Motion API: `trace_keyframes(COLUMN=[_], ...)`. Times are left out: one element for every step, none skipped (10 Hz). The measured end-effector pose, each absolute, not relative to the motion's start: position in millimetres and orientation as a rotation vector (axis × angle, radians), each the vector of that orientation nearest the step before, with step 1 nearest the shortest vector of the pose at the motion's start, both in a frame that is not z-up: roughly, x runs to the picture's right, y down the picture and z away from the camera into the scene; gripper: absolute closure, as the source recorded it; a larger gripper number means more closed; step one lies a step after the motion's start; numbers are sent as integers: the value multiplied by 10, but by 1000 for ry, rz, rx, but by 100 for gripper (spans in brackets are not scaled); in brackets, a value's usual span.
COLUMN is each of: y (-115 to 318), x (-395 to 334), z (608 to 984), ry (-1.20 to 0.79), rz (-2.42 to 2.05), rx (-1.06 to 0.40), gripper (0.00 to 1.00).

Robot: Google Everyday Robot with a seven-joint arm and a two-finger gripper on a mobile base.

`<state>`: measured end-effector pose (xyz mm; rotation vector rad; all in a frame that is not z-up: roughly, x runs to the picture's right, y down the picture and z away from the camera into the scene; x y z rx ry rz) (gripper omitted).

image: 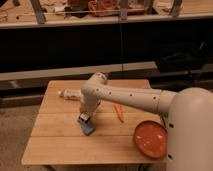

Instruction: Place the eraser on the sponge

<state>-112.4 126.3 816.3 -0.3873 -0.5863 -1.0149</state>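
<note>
My arm reaches from the right across the wooden counter (55, 145), bends at the elbow near the back edge, and drops straight down so that my pincer (85, 116) hangs low over the left-middle of the boards. Right under it lies the sponge (89, 128), a flat blue-grey pad lying at a slant, with its far end tucked beneath my pincer's tip and its near end showing clear. At that tip sits a small whitish block with a dark end, the eraser (83, 119), right at the sponge's upper edge. I cannot tell whether it rests on the pad or is just above it. I also cannot tell whether my pincer is spread, pressed together or pinching the eraser, because the tip and the block blur into one shape. Behind my arm, near the back left of the counter, a pale bottle (69, 93) lies on its side. A slim orange stick (119, 113) lies to the right of the sponge, well apart from it, and a round orange bowl (150, 139) sits near the front right corner, beside my white body.
</note>
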Motion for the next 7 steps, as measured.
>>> trace_keyframes(y=[1269, 1275, 1276, 1273, 1276, 1279, 1280], x=[-1127, -1132, -1135, -1142, -1143, -1145, -1149], z=[8156, 8156, 8157, 8155, 8158, 8156, 8153], ry=[-589, -592, -594, -596, -597, -598, -601], rz=[-1017, -1019, -1020, -1023, -1024, -1026, -1027], rx=[-387, -387, -387, -386, -386, -386, -386], gripper=[74, 72, 67, 61, 60, 60, 60])
